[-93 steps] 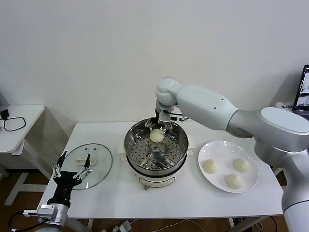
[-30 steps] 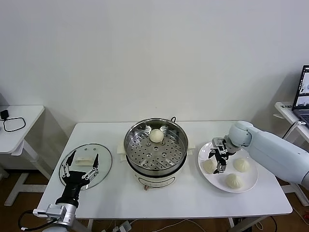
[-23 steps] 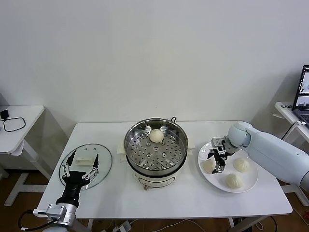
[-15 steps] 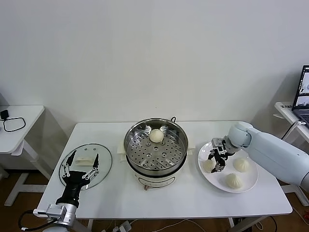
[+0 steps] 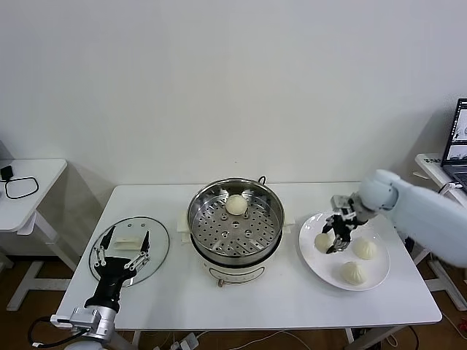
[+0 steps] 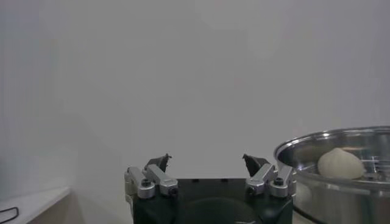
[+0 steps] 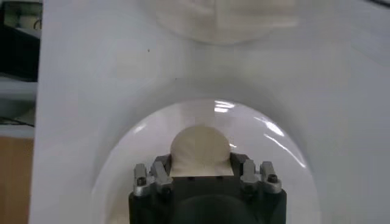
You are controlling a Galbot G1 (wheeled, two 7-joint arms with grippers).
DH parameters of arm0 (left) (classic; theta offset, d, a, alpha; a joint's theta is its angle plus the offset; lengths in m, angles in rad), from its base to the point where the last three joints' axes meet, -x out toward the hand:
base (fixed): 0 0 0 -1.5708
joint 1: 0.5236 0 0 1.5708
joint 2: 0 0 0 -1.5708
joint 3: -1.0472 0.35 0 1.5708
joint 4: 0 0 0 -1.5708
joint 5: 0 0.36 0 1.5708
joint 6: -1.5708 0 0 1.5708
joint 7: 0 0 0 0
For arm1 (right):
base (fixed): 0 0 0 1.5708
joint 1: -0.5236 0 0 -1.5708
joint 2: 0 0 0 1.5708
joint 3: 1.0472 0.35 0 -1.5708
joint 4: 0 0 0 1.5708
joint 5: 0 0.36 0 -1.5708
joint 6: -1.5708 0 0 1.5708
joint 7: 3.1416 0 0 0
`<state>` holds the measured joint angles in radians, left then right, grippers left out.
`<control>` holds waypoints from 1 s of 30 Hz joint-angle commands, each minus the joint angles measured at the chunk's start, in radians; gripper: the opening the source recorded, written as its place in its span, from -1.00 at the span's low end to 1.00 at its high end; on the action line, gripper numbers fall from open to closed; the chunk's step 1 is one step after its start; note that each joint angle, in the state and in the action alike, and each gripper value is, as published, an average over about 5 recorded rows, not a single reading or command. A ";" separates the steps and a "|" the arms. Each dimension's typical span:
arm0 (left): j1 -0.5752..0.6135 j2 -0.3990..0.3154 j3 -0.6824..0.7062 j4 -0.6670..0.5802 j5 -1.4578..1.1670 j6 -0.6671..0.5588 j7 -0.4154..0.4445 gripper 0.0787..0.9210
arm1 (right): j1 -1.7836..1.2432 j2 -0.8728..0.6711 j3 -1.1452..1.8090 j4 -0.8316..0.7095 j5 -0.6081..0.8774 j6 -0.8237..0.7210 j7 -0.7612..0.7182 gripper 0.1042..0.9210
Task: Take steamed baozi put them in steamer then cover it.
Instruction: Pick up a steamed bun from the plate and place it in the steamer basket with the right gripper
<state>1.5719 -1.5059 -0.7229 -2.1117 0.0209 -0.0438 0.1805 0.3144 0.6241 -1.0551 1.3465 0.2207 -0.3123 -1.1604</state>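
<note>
No text, label, brand, number or sign could be read anywhere in these views. The laptop screen (image 5: 461,133) at the far right edge of the head view showed some content, but it was too small to make out.

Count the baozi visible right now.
4: one baozi in the steamer, two loose on the white plate, one in the right tool above it. None hidden.
</note>
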 commanded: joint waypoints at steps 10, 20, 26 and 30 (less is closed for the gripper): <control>-0.012 0.014 0.004 0.003 -0.005 0.002 0.004 0.77 | 0.658 0.136 -0.425 0.319 0.418 -0.310 0.034 0.39; -0.015 0.021 -0.016 -0.004 -0.016 0.003 0.005 0.77 | 0.490 0.459 -0.318 0.193 0.437 -0.416 0.128 0.42; -0.016 0.021 -0.037 0.006 -0.021 0.003 0.007 0.77 | 0.373 0.636 -0.251 0.010 0.379 -0.411 0.127 0.41; -0.018 0.020 -0.050 0.011 -0.025 0.003 0.009 0.77 | 0.302 0.721 -0.228 -0.111 0.331 -0.398 0.117 0.41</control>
<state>1.5545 -1.4856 -0.7615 -2.1028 -0.0023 -0.0415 0.1885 0.6933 1.1466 -1.3089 1.3909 0.5653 -0.6706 -1.0608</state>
